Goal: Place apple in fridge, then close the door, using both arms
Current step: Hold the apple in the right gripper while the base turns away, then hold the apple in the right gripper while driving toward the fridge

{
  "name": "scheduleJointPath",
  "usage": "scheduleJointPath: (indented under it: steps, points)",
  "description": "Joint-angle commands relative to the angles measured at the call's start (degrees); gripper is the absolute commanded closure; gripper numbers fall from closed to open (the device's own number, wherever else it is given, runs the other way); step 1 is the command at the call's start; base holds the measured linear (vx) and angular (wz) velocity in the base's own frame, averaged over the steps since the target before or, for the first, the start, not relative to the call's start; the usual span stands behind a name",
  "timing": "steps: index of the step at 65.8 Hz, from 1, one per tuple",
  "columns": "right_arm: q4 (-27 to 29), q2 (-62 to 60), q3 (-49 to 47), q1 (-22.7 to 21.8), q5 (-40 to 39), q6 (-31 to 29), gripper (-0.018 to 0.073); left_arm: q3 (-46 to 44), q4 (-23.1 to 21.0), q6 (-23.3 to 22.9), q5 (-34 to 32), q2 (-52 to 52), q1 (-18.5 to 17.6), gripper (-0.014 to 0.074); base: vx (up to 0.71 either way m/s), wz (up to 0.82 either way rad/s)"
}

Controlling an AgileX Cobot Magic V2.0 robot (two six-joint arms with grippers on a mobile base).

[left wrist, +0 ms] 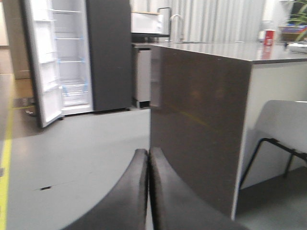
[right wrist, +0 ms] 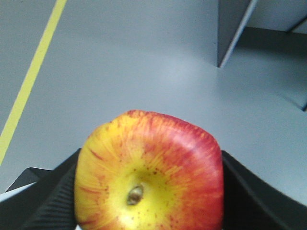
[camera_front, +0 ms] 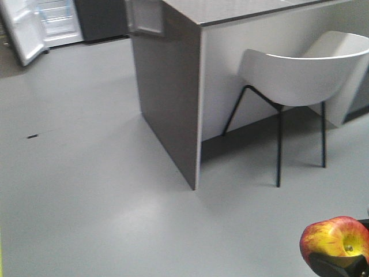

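Apple [right wrist: 148,175]: red over yellow, streaked, sunken dimple turned toward the right wrist camera. Clamped in right gripper [right wrist: 148,201], black ribbed inner faces pressed against both flanks, spread only as wide as the fruit. Carried above the floor [camera_front: 98,190], well apart from the counter [camera_front: 170,86], on its chair side and nearer than its dark end panel.

Left gripper [left wrist: 148,191]: fingers pressed together along their length, nothing between them, pointed at the counter's end panel.

Fridge [left wrist: 108,52]: tall, dark grey, beyond the counter's far corner and off to its left. Bright white interior with white shelves, blue marks at the shelf edges. Door [left wrist: 43,62] swung wide, white inner face showing, bins on it. Apple well apart from both.

White shell chair [camera_front: 300,69] on thin black legs, tucked against the counter's pale long side. Red cup [left wrist: 269,37] on the counter top toward its far end. Yellow line [right wrist: 31,81] on the floor, well out from the counter's corner.
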Motion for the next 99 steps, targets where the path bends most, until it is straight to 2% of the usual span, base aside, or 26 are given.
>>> scheduleJointPath:
  steps: [1, 44, 99]
  points:
    - [0.16, -0.03, -1.56, -0.18, -3.25, -0.16, 0.0202, 1.71, -0.21, -0.45, -4.27, -0.87, -0.07, 0.0602, 0.00, 0.51]
    - [0.16, -0.03, -1.56, -0.18, -3.18, -0.16, 0.0202, 1.71, -0.21, -0.45, -4.27, -0.87, -0.07, 0.0602, 0.01, 0.41]
    - [0.16, -0.03, -1.56, -0.18, -3.18, -0.16, 0.0202, 1.71, -0.21, -0.45, -4.27, -0.87, -0.07, 0.0602, 0.04, 0.26]
